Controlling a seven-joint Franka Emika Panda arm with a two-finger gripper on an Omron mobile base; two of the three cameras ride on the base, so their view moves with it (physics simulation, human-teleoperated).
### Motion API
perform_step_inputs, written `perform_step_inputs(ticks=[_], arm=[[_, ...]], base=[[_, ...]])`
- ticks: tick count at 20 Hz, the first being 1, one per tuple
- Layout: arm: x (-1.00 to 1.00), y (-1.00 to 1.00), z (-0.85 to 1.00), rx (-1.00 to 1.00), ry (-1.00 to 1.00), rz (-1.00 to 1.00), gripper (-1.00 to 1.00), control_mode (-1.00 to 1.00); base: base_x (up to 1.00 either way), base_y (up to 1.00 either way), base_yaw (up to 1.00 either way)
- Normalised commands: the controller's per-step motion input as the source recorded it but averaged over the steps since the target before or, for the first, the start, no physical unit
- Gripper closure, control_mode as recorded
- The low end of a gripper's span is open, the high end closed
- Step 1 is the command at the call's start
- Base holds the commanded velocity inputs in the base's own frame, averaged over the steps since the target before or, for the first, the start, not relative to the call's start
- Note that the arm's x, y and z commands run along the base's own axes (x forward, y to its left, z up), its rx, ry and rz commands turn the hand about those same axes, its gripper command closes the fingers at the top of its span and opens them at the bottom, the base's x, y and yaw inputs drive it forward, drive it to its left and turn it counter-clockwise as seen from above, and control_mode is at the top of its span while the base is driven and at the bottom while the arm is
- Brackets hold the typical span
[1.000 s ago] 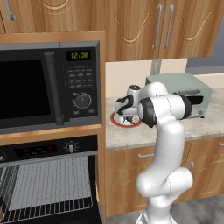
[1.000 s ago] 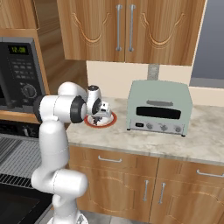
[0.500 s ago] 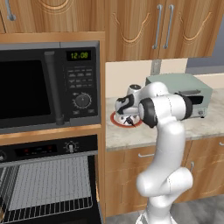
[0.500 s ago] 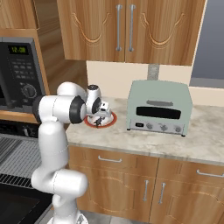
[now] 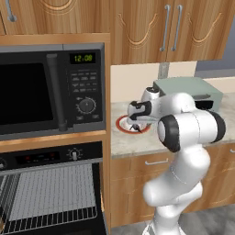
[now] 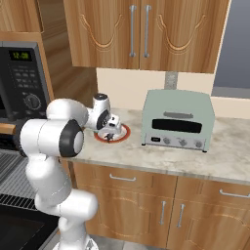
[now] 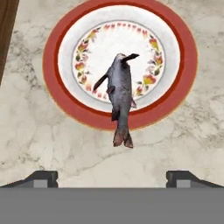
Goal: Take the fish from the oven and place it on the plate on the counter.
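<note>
In the hand view the fish (image 7: 120,97) lies on the plate (image 7: 54,65) directly ahead of the fingers (image 7: 43,178), centred between the two dark tips that rise at the bottom of that view. The tips stand wide apart with nothing between them, so the fingers are open and free of the fish. Its long axis runs straight away from the hand, at right angles to the line joining the tips. The head end rests near the white, flower-ringed centre, the body crosses the red-orange rim, and the reddish forked tail pokes out over the speckled stone on the side nearest the hand.

From the base cameras, the gripper (image 5: 136,120) hangs low over the plate (image 5: 123,125) on the tabletop (image 5: 133,142), between the black microwave (image 5: 50,92) and the pale green toaster oven (image 6: 177,119). In the right base view the gripper (image 6: 111,130) sits over the same plate (image 6: 123,133). The oven (image 5: 50,193) stands open below the microwave, its wire rack showing.

I judge the placing to be done or nearly so. The fish rests mostly on the plate with only the tail overhanging. What remains is most likely a straight pull back along the fish's own axis, which should clear it without touching it.
</note>
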Motion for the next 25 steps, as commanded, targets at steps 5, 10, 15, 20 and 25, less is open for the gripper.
perform_step_inputs(ticks=[5,10,15,20,25], arm=[[-1.0,-0.22,0.49,0.06,-0.01,0.0,-1.0,-1.0],[-1.0,-0.08,0.74,0.01,-0.06,0.0,-1.0,-1.0],[-0.68,0.0,0.96,0.0,-0.07,0.0,-1.0,-1.0],[-0.41,0.0,1.0,0.0,-0.07,0.01,-1.0,-1.0],[-0.58,0.0,0.65,0.0,-0.25,0.01,-1.0,-1.0]], base=[[0.0,0.0,0.0],[0.0,0.0,0.0],[0.0,0.0,0.0],[0.0,0.0,0.0],[0.0,0.0,0.0]])
